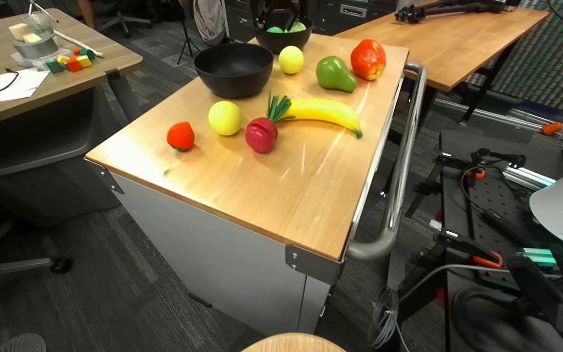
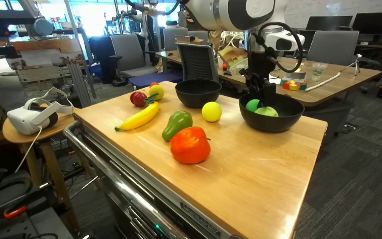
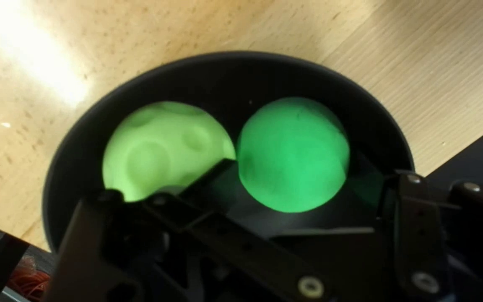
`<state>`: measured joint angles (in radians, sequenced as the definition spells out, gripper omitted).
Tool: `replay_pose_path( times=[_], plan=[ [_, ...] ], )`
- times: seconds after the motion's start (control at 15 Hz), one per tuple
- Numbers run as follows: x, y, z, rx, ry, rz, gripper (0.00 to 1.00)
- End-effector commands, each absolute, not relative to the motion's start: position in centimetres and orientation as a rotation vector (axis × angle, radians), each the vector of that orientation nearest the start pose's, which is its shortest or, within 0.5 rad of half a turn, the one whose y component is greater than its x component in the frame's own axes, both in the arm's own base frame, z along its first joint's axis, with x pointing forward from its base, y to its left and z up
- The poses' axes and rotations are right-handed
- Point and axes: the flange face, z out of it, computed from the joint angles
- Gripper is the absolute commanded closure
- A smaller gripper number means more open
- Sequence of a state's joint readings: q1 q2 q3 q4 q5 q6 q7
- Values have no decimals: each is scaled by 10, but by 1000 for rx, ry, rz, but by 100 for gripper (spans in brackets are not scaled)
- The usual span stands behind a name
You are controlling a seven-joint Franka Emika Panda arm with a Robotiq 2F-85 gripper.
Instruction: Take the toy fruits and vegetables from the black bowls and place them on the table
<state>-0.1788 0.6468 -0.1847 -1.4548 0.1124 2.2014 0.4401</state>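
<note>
Grasping the green ball (image 3: 294, 155) appears to be the step in hand. The gripper (image 3: 302, 174) points down into the black bowl (image 2: 274, 124), its fingers (image 3: 214, 182) apart, one on each side of the ball; whether either pad bears on it cannot be told. The bowl stands near a corner of the table (image 2: 260, 172), by the long edge opposite the metal handle (image 1: 407, 146). Beside the green ball, touching it or nearly so, lies a pale green ball (image 3: 170, 134) with shallow dents; one fingertip shows at the join between the two. For a sound grip the jaws should close evenly across the ball's widest part, since contact above its middle would likely squeeze it downward and out. The lift should run straight up until ball and fingers clear the rim, lest the pale ball be dragged along or the bowl tipped. A gentle release low over the wood, between the red pepper (image 2: 190, 145) and the nearest short edge, would limit rolling.
</note>
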Motion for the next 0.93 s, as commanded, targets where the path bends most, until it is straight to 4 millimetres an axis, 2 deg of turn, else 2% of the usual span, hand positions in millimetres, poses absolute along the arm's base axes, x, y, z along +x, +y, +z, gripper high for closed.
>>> replay_pose_path(
  times=[0.0,0.2,0.4,0.47,0.6,0.73,0.8,0.87],
  plan=[
    [701,-234,318,-2917,1270,-146,28],
    [712,-235,328,-2973,1241,-186,27],
    [720,-234,327,-3027,1223,-201,30],
    [721,-234,324,-3045,1219,-195,48],
    [724,-233,319,-3084,1202,-187,58],
    [727,-234,316,-3097,1201,-187,75],
    [727,-234,316,-3092,1209,-184,80],
    [727,-234,317,-3086,1215,-167,80]
  ],
)
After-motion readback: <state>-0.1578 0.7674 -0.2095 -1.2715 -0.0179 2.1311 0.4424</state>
